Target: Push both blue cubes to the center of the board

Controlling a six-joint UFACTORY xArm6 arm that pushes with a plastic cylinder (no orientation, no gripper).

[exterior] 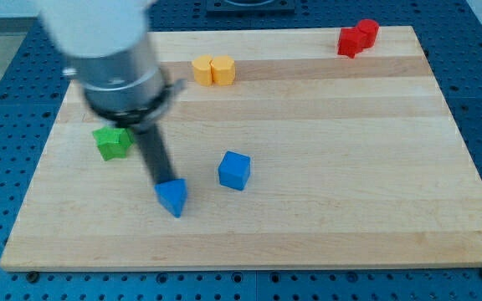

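My tip (159, 181) touches the near-left blue triangular wooden block's (172, 198) far-left edge; the blue wooden cube (234, 170) lies just right; no fingers here.

Tip (161, 181) touching blue wedge block (172, 198) at its upper left; blue cube (234, 170) just right; green block (112, 142) left of rod.

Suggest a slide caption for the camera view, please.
My tip touches the blue triangular block, with the blue cube apart at its right.
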